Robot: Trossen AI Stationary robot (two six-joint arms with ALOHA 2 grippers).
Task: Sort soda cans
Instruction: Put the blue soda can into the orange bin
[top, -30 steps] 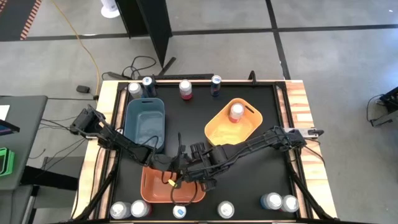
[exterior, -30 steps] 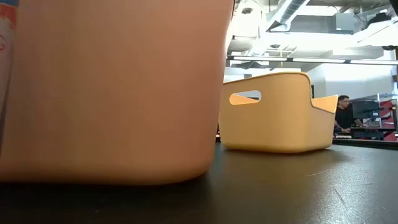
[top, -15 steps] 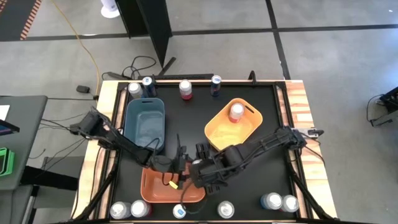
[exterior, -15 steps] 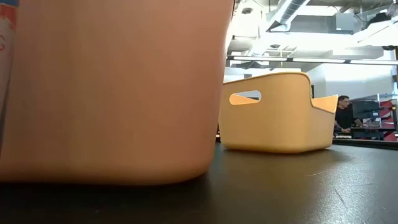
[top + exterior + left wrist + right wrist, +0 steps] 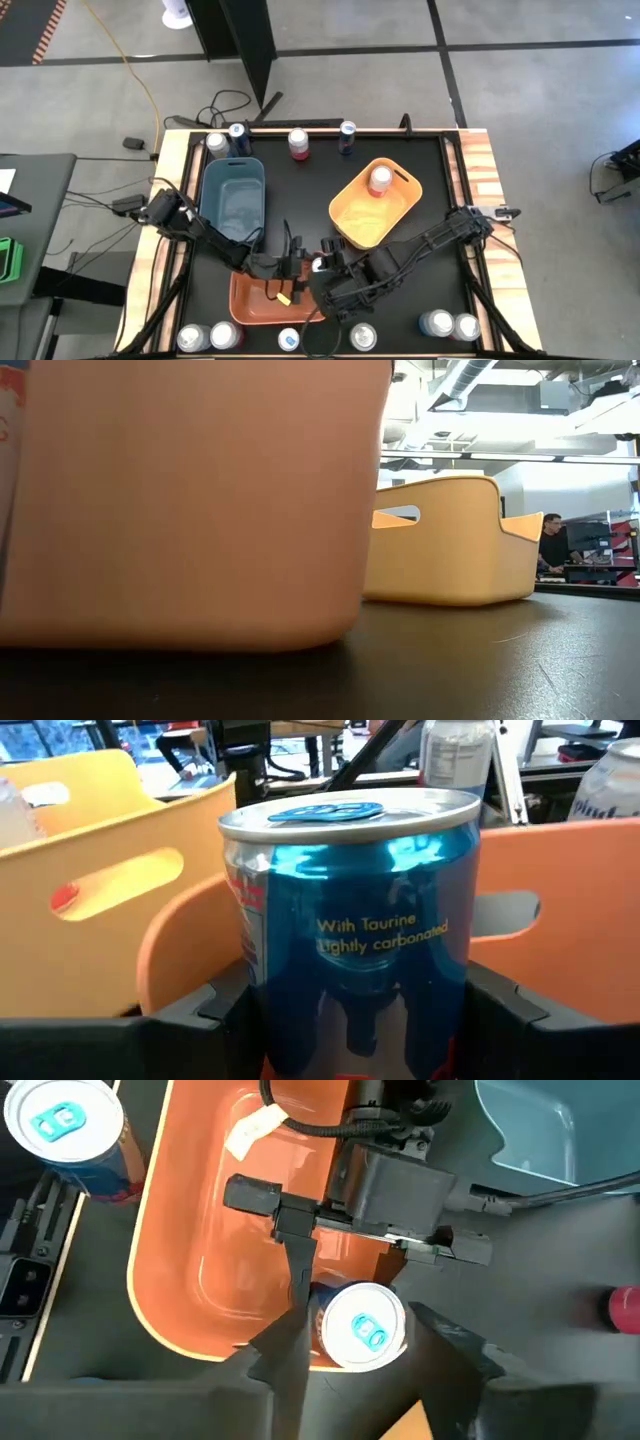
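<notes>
Left hand [image 5: 355,1030] first: it is clenched on a blue can [image 5: 350,920], one dark finger on each side of the can's body. The can stands upright with its silver top level. It is inside the orange bin [image 5: 170,1230], close to the bin's wall on the side facing the yellow bin [image 5: 350,200].

My right hand [image 5: 365,1365] reaches in over the same corner of the orange bin, straddling the same can [image 5: 362,1330]. Whether it has hold of the can I cannot tell.

Seen from above, both my arms meet over the orange bin at the near middle of the table [image 5: 300,200]. The blue bin [image 5: 232,170] sits behind it on my left. The yellow bin sits close by it on my right, with one red can [image 5: 380,180] standing in it.

Four more cans [image 5: 298,143] stand in a row along the far edge of the table. Six others [image 5: 437,323] stand along the near edge, one of them a blue can [image 5: 65,1125] just outside the orange bin.

Beyond the table, a person [image 5: 552,540] sits in the room.
</notes>
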